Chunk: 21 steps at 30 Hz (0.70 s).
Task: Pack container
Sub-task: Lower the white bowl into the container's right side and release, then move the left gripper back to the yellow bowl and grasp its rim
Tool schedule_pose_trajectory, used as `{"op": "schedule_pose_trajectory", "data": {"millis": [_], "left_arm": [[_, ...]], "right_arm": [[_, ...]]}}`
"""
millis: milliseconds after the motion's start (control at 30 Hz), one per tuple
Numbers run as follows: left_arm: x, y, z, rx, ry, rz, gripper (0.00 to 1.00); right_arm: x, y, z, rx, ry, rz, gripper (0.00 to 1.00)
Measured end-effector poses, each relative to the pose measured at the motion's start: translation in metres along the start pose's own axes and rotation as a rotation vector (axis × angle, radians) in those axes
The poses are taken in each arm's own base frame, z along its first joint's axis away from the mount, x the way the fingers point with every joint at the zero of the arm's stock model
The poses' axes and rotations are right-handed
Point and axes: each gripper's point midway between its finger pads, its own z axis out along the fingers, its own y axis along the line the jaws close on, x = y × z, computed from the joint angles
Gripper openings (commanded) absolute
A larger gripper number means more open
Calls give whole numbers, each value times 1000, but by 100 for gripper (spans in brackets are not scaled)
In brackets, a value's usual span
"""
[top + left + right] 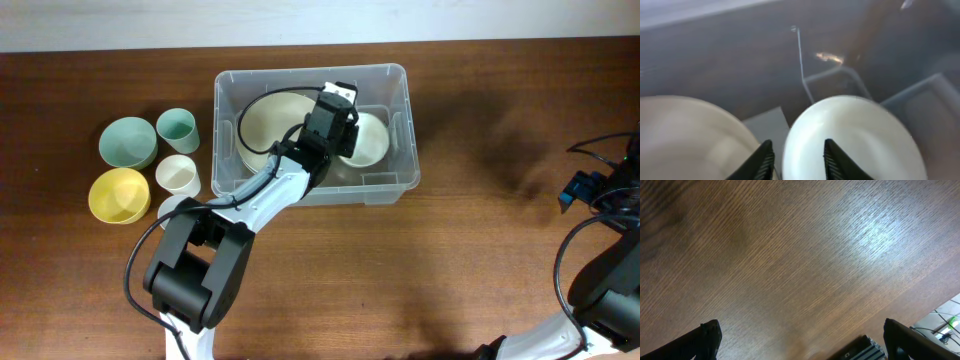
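The container point(405, 120) is a large clear bin at the table's back centre; its wall also shows in the left wrist view point(920, 100). Inside lie a big cream bowl point(262, 122) on the left and a smaller white bowl point(372, 140) on the right. My left gripper point(797, 161) is down inside the bin. Its fingers are a little apart, one on each side of the white bowl's point(860, 140) near rim, with the cream bowl point(685, 140) just to their left. My right gripper point(800, 340) is wide open and empty over bare wood at the far right.
Left of the bin stand a green bowl point(127, 141), a yellow bowl point(119, 194), a green cup point(177, 129) and a white cup point(178, 176). Another pale cup point(172, 208) is partly hidden by my left arm. The right arm point(610, 195) sits at the table's right edge.
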Motion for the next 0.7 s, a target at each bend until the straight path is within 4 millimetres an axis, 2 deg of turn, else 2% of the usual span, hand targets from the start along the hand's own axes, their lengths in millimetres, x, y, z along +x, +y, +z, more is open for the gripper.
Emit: {"op": "schedule_pose_trajectory", "data": {"millis": [67, 133, 167, 333, 500, 600, 700], "left_arm": [[-6, 0, 0, -1, -16, 27, 68], [-14, 0, -2, -4, -30, 49, 81], [-20, 0, -3, -10, -37, 63, 98], [-65, 11, -18, -95, -76, 112, 100], [-102, 41, -49, -239, -62, 141, 99], [-110, 75, -76, -328, -23, 131, 99], [-110, 132, -117, -431, 27, 57, 99]], "right_arm": [[0, 0, 0, 0, 0, 1, 99], [0, 0, 0, 0, -1, 1, 99], [0, 0, 0, 0, 0, 0, 99], [0, 0, 0, 0, 0, 0, 99], [0, 0, 0, 0, 0, 1, 99], [0, 0, 0, 0, 0, 0, 99], [0, 0, 0, 0, -1, 1, 99]]}}
